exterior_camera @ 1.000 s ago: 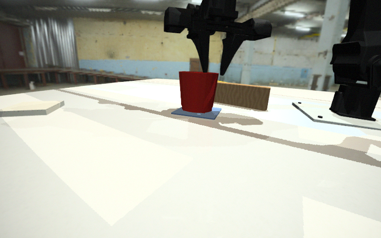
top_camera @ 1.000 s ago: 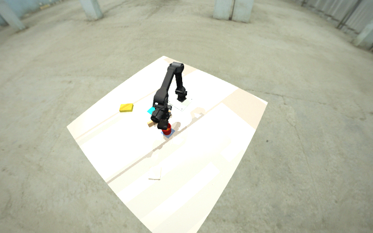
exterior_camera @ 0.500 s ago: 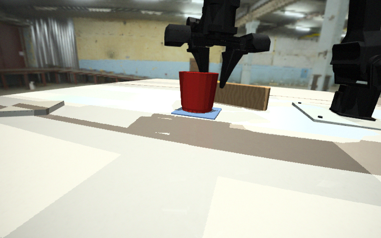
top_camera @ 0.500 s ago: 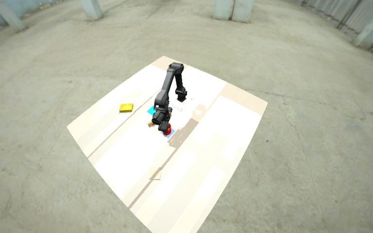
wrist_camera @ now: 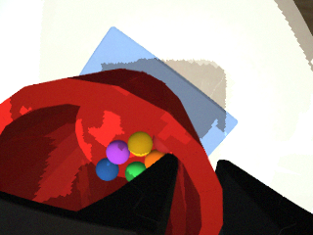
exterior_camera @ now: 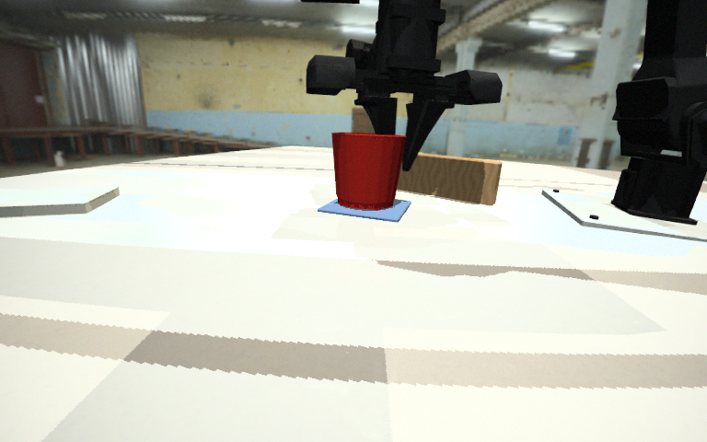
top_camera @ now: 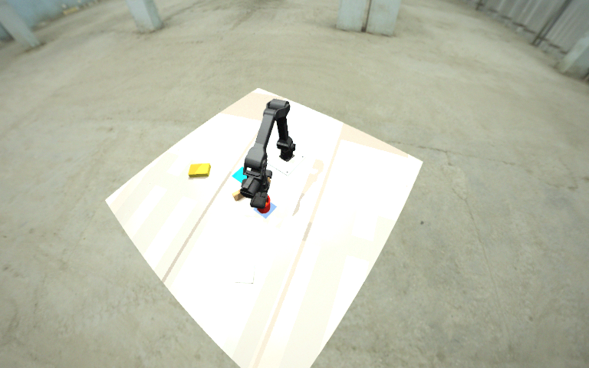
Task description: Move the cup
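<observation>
The red cup (top_camera: 266, 205) (exterior_camera: 366, 171) (wrist_camera: 44, 100) stands upright on the blue pad (top_camera: 265, 214) (exterior_camera: 388, 213) (wrist_camera: 114, 46). Several coloured marbles (wrist_camera: 128, 159) lie inside it in the wrist view. My gripper (exterior_camera: 399, 151) (wrist_camera: 195, 167) is partly open and straddles the cup's wall. One finger reaches inside the cup and the other is outside, close against the wall; a narrow gap still shows beside the inner finger. The cyan pad (top_camera: 238, 175) is partly hidden by my arm in the top view. The inner fingertip is hidden by the cup in the exterior view.
A wooden block (top_camera: 237, 195) (exterior_camera: 448, 180) stands like a low wall between the two pads. A yellow block (top_camera: 199, 169) lies on the far side of the cyan pad. A pale flat plate (top_camera: 245, 275) (exterior_camera: 57, 199) lies farther off on the table.
</observation>
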You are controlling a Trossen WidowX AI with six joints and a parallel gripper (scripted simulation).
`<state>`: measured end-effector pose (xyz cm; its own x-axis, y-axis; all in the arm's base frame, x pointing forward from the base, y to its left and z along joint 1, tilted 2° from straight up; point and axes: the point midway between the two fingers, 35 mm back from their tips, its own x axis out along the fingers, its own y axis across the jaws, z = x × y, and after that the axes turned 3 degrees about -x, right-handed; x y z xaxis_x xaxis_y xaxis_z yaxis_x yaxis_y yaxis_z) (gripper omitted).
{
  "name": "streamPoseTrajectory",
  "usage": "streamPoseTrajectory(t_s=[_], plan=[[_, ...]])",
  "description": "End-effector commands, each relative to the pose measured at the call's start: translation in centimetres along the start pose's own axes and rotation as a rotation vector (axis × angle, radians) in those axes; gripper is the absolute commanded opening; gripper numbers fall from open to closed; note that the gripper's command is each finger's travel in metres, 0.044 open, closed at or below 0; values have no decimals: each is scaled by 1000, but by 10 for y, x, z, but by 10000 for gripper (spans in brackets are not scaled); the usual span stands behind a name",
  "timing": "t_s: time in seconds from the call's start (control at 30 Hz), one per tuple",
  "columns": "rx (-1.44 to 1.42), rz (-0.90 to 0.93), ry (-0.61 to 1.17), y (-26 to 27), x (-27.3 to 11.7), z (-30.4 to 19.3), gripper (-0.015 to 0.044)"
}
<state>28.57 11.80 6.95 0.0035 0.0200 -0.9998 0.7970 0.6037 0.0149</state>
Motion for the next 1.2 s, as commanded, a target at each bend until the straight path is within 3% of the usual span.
streamPoseTrajectory(t_s=[0.0, 0.37, 1.17], plan=[[0, 1, 0, 0, 0, 0, 23], [0, 1, 0, 1, -5, 0, 0], [3, 0, 4, 4, -70, 2, 0]])
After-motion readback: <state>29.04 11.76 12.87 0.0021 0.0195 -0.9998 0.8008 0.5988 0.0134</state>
